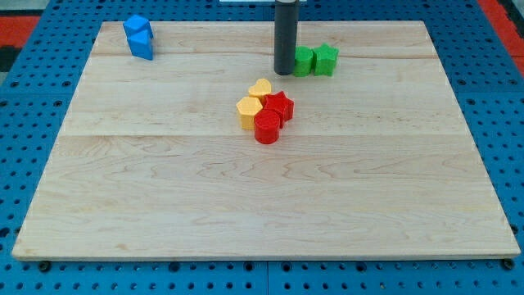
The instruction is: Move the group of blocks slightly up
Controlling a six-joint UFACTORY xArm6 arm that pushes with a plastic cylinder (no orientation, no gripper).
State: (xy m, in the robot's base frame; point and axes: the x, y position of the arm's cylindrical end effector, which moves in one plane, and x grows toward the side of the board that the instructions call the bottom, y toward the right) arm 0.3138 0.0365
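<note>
A tight group of blocks lies near the board's middle: a yellow heart (260,88), a yellow hexagon (249,112), a red star (278,106) and a red cylinder (267,128), all touching. My tip (284,72) is above the group, toward the view's top, just left of a green cylinder (304,61) and apart from the yellow heart. The dark rod rises from the tip out of the view's top.
A green star (326,59) sits right of the green cylinder. Two blue blocks (138,37) stand together at the board's top left corner. The wooden board (262,213) lies on a blue pegboard surface.
</note>
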